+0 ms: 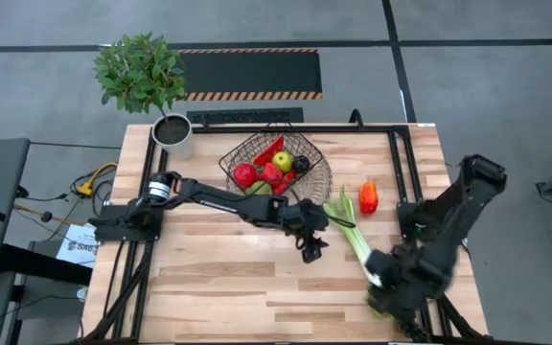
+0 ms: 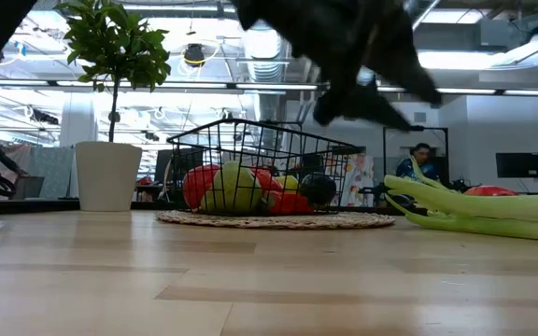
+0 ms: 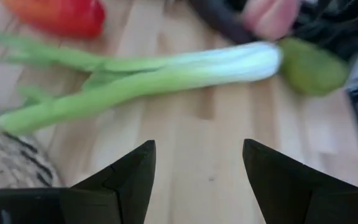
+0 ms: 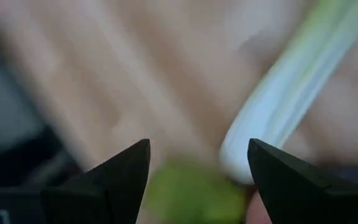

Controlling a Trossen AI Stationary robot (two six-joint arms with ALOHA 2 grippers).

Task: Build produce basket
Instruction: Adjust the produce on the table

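Two grippers (image 1: 311, 251) (image 1: 383, 287), both open and empty, the right one closing in on the green item by the leek's white end; next up, probably grabbing it for basket (image 1: 276, 165).

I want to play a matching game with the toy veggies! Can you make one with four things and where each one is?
Things:
1. leek
2. red pepper
3. green apple
4. potted plant

Places:
A. inside the wire basket
B. at the table's far left corner
C. lying flat on the table between the two grippers
D. alone on the wood, right of the basket

Pairs: 1-C, 2-D, 3-A, 4-B
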